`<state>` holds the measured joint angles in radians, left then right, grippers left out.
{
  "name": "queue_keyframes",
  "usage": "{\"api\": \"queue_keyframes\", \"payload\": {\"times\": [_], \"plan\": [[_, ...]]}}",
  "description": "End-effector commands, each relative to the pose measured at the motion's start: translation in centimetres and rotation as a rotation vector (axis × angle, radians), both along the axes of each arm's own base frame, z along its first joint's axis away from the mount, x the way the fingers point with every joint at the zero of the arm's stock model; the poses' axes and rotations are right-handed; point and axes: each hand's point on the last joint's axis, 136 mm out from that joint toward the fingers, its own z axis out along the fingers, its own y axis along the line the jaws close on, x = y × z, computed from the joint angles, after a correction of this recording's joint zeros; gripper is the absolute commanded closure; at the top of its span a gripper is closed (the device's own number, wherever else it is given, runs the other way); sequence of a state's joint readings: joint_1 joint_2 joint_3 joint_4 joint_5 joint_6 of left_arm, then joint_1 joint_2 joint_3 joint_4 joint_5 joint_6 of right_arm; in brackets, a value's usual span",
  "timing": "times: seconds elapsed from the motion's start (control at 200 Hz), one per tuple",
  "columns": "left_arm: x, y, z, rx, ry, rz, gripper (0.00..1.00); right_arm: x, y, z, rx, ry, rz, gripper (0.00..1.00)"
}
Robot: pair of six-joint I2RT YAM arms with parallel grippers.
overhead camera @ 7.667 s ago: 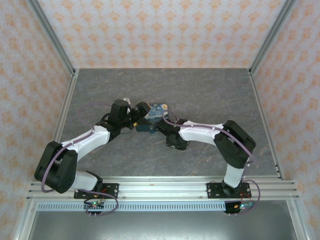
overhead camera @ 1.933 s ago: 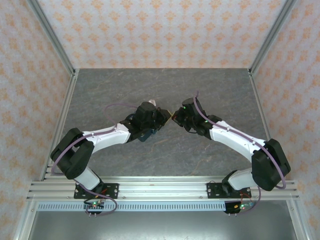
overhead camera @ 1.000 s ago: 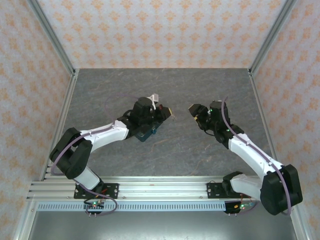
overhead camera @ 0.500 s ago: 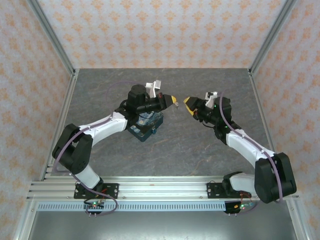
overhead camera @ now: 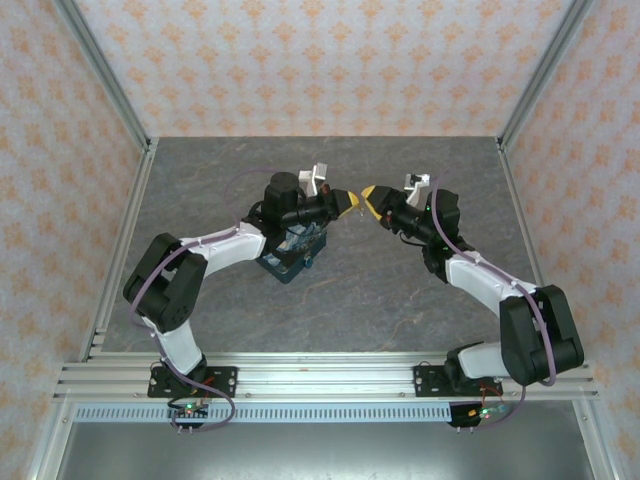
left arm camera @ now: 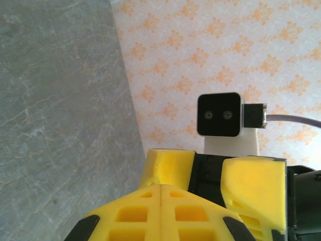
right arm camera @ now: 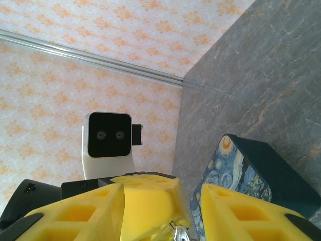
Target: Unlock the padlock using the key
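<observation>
Grey marbled table (overhead camera: 390,300), enclosed by walls (overhead camera: 320,60) papered in an orange floral pattern; aluminium posts (overhead camera: 105,70) at the back corners, a slotted rail (overhead camera: 330,372) along the near edge.

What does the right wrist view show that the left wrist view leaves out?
Right wrist: the painted box resting on the table, plus a wall rail. Left wrist: the left gripper, shut along one seam, and the open right gripper head-on. Both: gray table, orange-patterned wallpaper, and the opposite arm's yellow gripper under a white wrist camera.
</observation>
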<state>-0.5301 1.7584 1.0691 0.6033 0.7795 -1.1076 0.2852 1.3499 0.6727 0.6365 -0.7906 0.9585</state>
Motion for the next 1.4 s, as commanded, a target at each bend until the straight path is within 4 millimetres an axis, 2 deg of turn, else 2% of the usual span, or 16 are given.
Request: {"api": "queue_keyframes", "payload": {"times": [0.0,0.165,0.445,0.811,1.021,1.126,1.271,1.396], "plan": [[0.5,-0.6,3.3,-0.096,-0.060,-0.021,1.00,0.1,0.3,3.1,0.034,-0.110,0.028,0.56],[0.6,-0.9,3.4,-0.106,-0.055,-0.033,1.00,-0.2,0.4,2.6,0.034,-0.103,0.044,0.57],[0.7,-1.1,3.7,-0.099,-0.058,-0.040,1.00,-1.2,0.6,1.9,0.035,-0.092,0.073,0.63],[0.9,-1.0,3.3,-0.079,-0.055,-0.032,1.00,-1.3,0.5,1.2,0.026,-0.079,0.068,0.81],[1.1,-1.0,3.2,-0.076,-0.053,-0.025,1.00,-1.5,0.7,0.9,0.024,-0.072,0.085,0.80],[1.2,-1.1,3.3,-0.080,-0.056,-0.027,1.00,-1.6,0.8,0.6,0.021,-0.069,0.095,0.73],[1.3,-1.1,3.3,-0.080,-0.056,-0.027,1.00,-1.4,0.8,0.6,0.016,-0.066,0.091,0.70],[1.3,-1.2,3.1,-0.078,-0.053,-0.027,1.00,-1.1,0.8,0.5,0.012,-0.061,0.088,0.72]]}}
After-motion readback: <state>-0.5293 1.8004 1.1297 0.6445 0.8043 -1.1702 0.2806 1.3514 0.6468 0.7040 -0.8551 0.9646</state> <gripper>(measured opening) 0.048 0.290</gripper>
